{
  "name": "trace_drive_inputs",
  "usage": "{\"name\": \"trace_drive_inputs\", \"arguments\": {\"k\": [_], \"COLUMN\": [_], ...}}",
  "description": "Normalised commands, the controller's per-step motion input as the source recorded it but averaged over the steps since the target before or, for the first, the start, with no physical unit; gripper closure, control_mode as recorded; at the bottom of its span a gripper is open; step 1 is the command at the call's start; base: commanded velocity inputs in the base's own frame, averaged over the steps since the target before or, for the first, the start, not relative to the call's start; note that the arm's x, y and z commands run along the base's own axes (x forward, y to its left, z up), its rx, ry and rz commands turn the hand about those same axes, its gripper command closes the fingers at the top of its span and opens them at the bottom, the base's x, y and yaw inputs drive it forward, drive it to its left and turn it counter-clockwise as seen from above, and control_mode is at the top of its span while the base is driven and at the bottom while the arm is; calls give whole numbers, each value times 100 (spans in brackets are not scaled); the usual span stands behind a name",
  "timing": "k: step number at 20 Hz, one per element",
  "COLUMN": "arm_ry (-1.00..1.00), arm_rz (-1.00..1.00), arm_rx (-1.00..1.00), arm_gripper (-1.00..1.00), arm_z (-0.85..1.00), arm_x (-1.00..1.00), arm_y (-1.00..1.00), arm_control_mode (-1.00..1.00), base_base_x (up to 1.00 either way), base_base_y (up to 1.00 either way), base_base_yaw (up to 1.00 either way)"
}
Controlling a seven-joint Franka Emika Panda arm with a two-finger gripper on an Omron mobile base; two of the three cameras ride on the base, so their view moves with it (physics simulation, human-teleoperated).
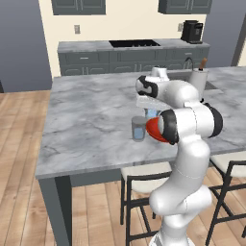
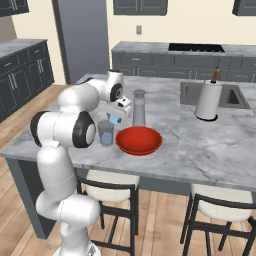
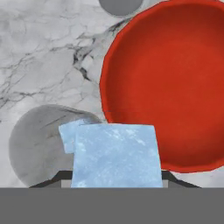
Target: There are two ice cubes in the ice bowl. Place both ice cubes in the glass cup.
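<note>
hand view first: i have an ice cube [image 3: 114, 155] pinched in the gripper [image 3: 114, 177], jaws drawn in tight on its two sides, and it fills the lower middle of the picture. behind it i see what looks like a second ice cube [image 3: 66, 134] poking out at its left, over the glass cup [image 3: 37, 144]; i judge that one is already down in the cup, though i can't be sure of its depth. the ice bowl [image 3: 175, 83] looks bare inside, so this should be the last cube.

in the right base view the held cube [image 2: 114, 119] hangs just above the glass cup [image 2: 105, 133], which stands touching or just beside the left rim of the ice bowl [image 2: 150, 147], near the desk's [image 2: 200, 145] front edge. the left base view agrees: cup [image 1: 139, 129] by the front edge, bowl [image 1: 153, 129] largely hidden behind my own arm.

to do this well i'd nudge the cube further over the cup's mouth, since from the hand camera it sits toward the bowl side of the rim, then lower it before letting go so it doesn't bounce off the rim. i'd open slowly and lift straight up. the tall clear vessel [image 2: 138, 107] stands close behind; i'd keep the wrist off it.
</note>
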Motion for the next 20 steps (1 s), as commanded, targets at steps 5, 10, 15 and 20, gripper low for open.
{"name": "trace_drive_inputs", "arguments": {"k": [5, 10, 15, 20], "arm_ry": [11, 0, -4, -3], "arm_rz": [0, 0, 0, 0], "arm_rx": [1, -1, -1, -1], "arm_gripper": [100, 100, 100, 100], "arm_z": [1, -3, -7, -17], "arm_x": [0, 17, 36, 22], "arm_y": [65, 1, 0, 6], "arm_control_mode": [-100, -100, -100, -100], "base_base_x": [0, 0, 0, 0], "base_base_y": [0, 0, 0, 0], "base_base_yaw": [0, 0, 0, 0]}}
